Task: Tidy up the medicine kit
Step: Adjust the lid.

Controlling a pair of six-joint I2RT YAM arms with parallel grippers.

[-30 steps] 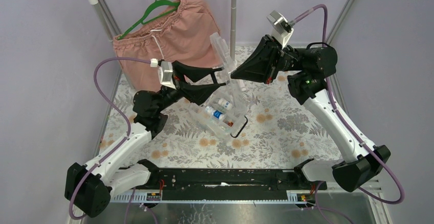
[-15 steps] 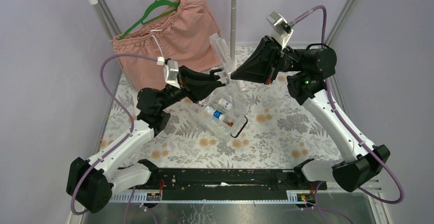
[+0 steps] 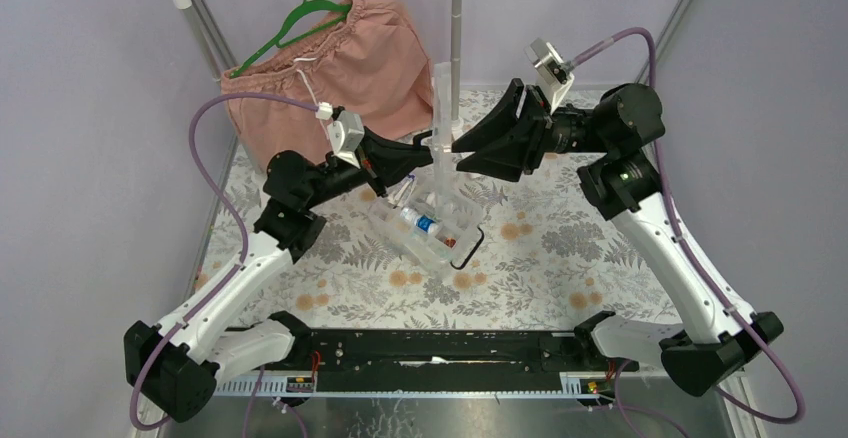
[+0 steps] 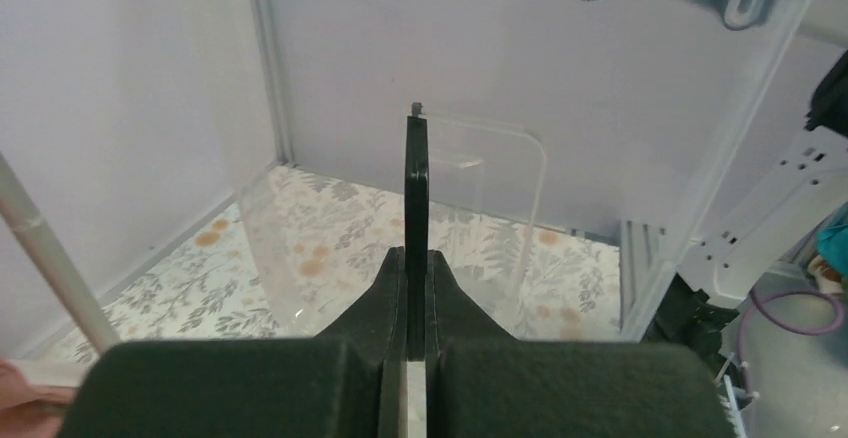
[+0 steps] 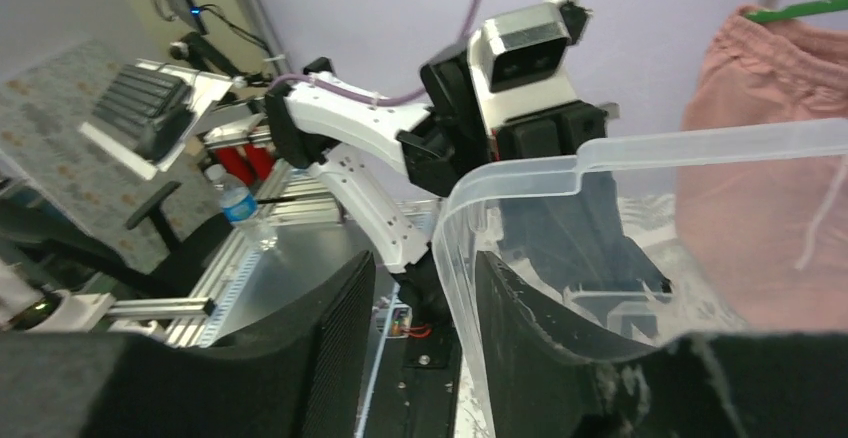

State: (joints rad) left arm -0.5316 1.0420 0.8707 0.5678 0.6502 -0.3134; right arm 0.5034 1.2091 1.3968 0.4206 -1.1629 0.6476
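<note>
The medicine kit's clear box (image 3: 392,230) sits open on the desk (image 3: 560,248), with a few small bottles (image 3: 425,223) lying in its compartments and its black handle (image 3: 478,248) at its near-right end. Its lid (image 3: 442,108) stands up on edge from the far side of the box. That seems to be why both arms crowd in just above the box: let go, the lid would likely fall shut. The left end effector (image 3: 430,146) reaches in from the box's left, closed tight, and looks to be pinching a black handle on the lid between its fingers. The right end effector (image 3: 458,153) comes from the box's right with its jaws partway apart; the lid's rim runs between them, and as far as I can see they are not gripping it. My guess is the lid is held up so the contents can be sorted. The desk wears a floral cloth; beyond the box, pink shorts (image 3: 340,58) hang from a green hanger (image 3: 300,20) on a rail, with lilac walls (image 3: 90,158) all round
</note>
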